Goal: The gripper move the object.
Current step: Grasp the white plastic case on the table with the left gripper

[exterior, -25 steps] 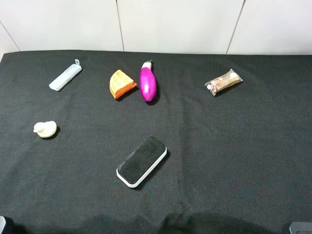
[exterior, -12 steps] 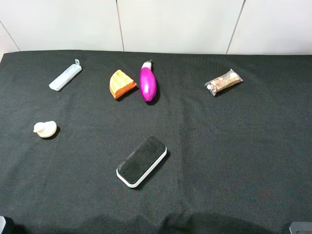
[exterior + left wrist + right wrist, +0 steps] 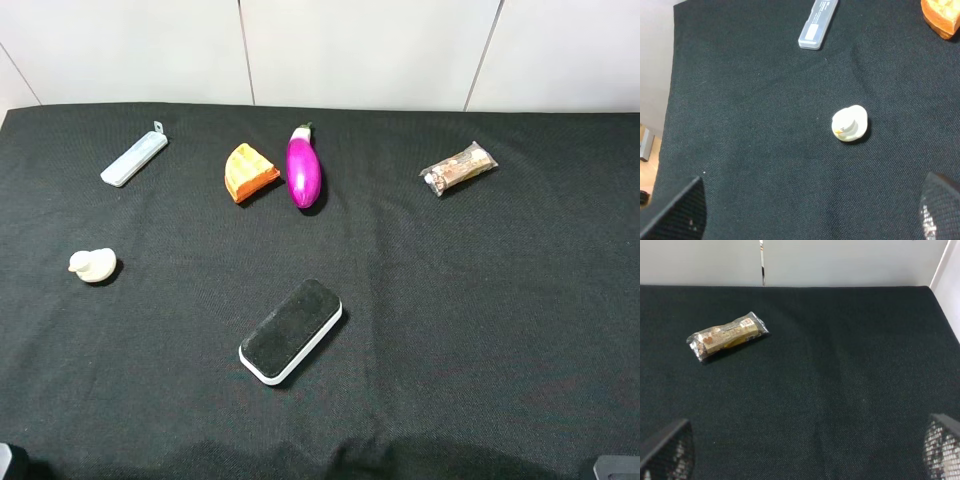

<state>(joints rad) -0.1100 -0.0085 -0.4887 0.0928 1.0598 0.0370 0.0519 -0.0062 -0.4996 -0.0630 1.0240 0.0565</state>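
The pale-blue flat case (image 3: pixel 134 159) lies at the far left of the black table, its hang tab pointing away from me. It also shows in the left wrist view (image 3: pixel 818 24), far ahead of my left gripper (image 3: pixel 805 220). That gripper is open and empty, with its black fingertips (image 3: pixel 675 215) wide apart over the near left table edge. My right gripper (image 3: pixel 805 455) is open and empty over the near right side, far from the case. Only small dark parts of both arms show at the exterior view's bottom corners.
A white duck (image 3: pixel 93 265) sits between the left gripper and the case. A black-topped eraser block (image 3: pixel 291 331) lies at centre front. An orange wedge (image 3: pixel 250 172), a purple eggplant (image 3: pixel 303 168) and a snack packet (image 3: pixel 459 168) lie at the back. A white wall (image 3: pixel 360 50) bounds the far edge.
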